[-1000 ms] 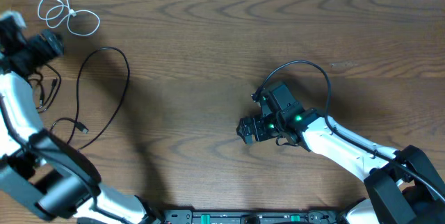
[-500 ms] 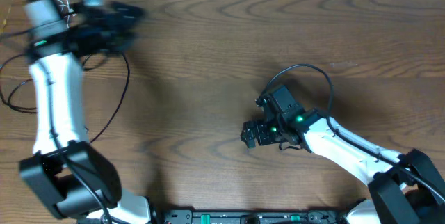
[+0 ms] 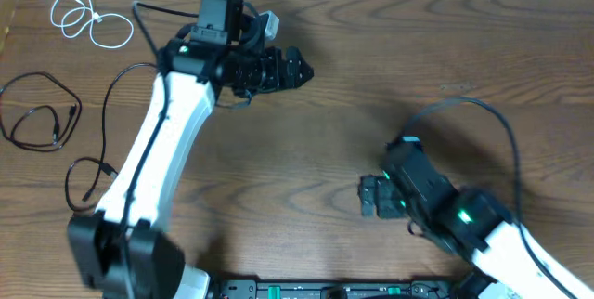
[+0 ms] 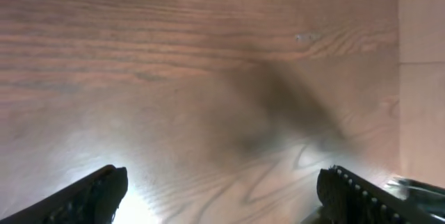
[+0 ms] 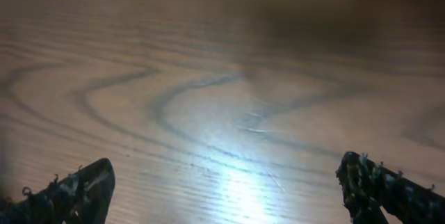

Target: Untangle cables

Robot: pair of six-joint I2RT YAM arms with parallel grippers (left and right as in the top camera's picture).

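Observation:
The white cable (image 3: 85, 19) lies coiled at the far left corner. One black cable (image 3: 37, 123) lies coiled at the left edge. The other black cable (image 3: 109, 118) runs in a long loop from under my left arm down to a plug at the lower left. The three lie apart from one another. My left gripper (image 3: 299, 67) is open and empty over bare wood at the upper middle; its fingers (image 4: 222, 196) show only wood between them. My right gripper (image 3: 368, 197) is open and empty at the lower middle; its wrist view (image 5: 226, 189) shows only wood.
The wooden table (image 3: 390, 58) ends at a white strip along the far edge. A thick black arm cord (image 3: 492, 123) arcs above my right arm. A pale board edge (image 4: 421, 78) shows at the right of the left wrist view.
My left arm has swung from the far left over the cables to the upper middle of the table. My right arm has drawn back toward the lower right. The left black cable now shows uncovered.

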